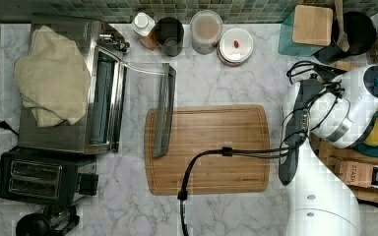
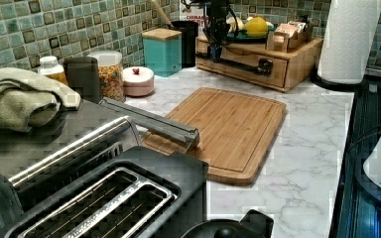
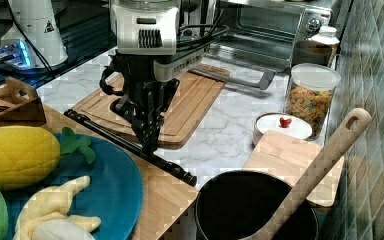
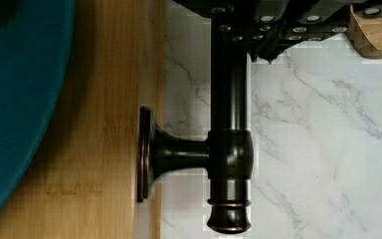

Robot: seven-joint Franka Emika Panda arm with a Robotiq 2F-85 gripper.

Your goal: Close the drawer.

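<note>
Right view shows the black gripper (image 3: 149, 145) of the white arm pointing straight down onto the long dark bronze handle bar (image 3: 172, 169) of the light-brown wooden drawer (image 2: 243, 72); its fingers are shut together against that bar's outer side, narrowing to a tip where they meet it; in the wrist view the bar (image 4: 229, 149) runs up beside the dark finger parts, and its short post is fixed to the drawer's wooden front.

The drawer sits in the low wooden box (image 2: 302, 59) at the far end of the white marble counter (image 1: 216, 88), at the top view's right; in the left view its front looks about level with the front of the box, though I cannot tell whether it is fully home; a round blue plate (image 3: 115, 190) with plush fruit rests on top of the box.

The flat round-cornered wooden cutting board (image 1: 211, 147) lies on the counter near the box, apart from it.
</note>
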